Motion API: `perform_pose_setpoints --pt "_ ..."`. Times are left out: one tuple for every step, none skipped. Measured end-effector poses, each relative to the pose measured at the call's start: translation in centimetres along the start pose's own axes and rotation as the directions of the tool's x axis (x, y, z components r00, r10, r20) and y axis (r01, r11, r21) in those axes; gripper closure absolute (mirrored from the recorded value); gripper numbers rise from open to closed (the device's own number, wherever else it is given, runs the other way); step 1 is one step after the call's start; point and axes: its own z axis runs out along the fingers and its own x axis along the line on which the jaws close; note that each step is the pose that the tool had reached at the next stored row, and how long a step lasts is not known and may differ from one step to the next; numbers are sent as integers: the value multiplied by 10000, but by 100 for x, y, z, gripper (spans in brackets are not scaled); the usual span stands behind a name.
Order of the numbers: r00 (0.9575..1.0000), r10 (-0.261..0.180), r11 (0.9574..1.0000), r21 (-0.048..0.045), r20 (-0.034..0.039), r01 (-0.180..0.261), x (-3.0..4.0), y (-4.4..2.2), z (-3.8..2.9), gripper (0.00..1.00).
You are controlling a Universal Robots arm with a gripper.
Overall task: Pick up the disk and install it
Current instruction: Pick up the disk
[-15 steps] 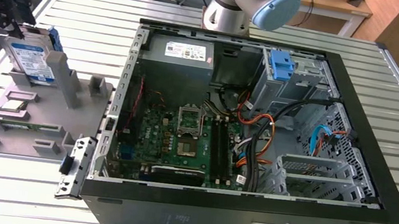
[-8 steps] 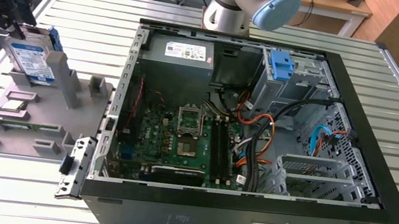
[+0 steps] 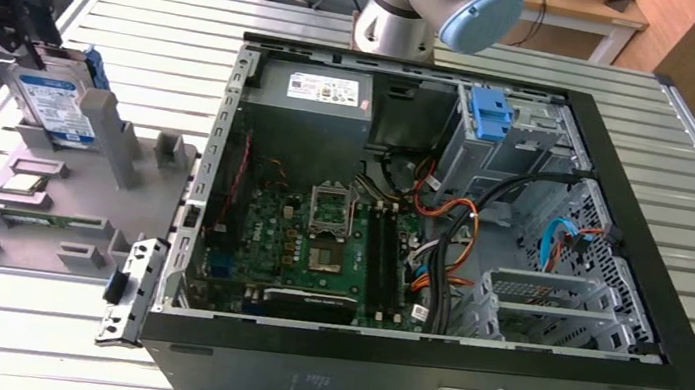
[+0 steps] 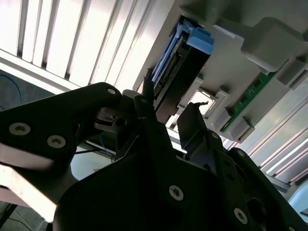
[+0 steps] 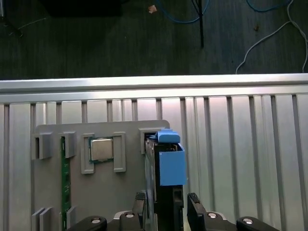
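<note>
The disk [image 3: 60,103] stands on edge in a slot of the grey fixture [image 3: 91,207], on the exterior view's left, beside the open computer case [image 3: 433,368]. Its white-and-blue label faces outward, with a blue rail along the edge. My gripper [image 3: 22,29] hangs just above and behind it. In the first wrist view the blue-railed disk [image 5: 166,161] runs up from between my fingers [image 5: 140,201], and the gripper [image 5: 166,199] is open, one finger on each side. In the second wrist view the gripper [image 4: 171,103] stands spread before the disk [image 4: 179,72].
Inside the case are a grey power supply [image 3: 321,91], a blue bracket [image 3: 490,115] at the drive bay, a motherboard [image 3: 321,242] and loose cables [image 3: 452,219]. The fixture [image 5: 110,192] also holds a chip [image 5: 101,149] and a green memory stick [image 5: 65,183]. The arm's base [image 3: 406,11] stands behind the case.
</note>
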Motion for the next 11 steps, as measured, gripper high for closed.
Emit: perform_pose_setpoints --pt "10000 -54 10000 -2 -1 54 1 -1 7 53" --pt "10000 -78 10000 -6 -4 78 1 -1 11 53" --pt "9999 -131 9999 -11 -6 131 2 -1 20 53" --pt "9999 -160 9999 -12 -7 160 2 -1 25 53" --pt "9998 -196 9998 -14 -9 196 3 -2 32 53" --pt "9997 -234 9997 -12 -10 234 4 -2 40 53" --pt "9996 -277 9996 -9 -12 277 5 -3 49 53" --pt "9995 -324 9995 -4 -14 324 6 -3 58 53" --pt "9993 -372 9993 -1 -16 372 6 -4 67 53" --pt "9991 -422 9991 2 -18 422 7 -4 75 53" --pt "9988 -481 9988 7 -20 481 8 -4 86 53"
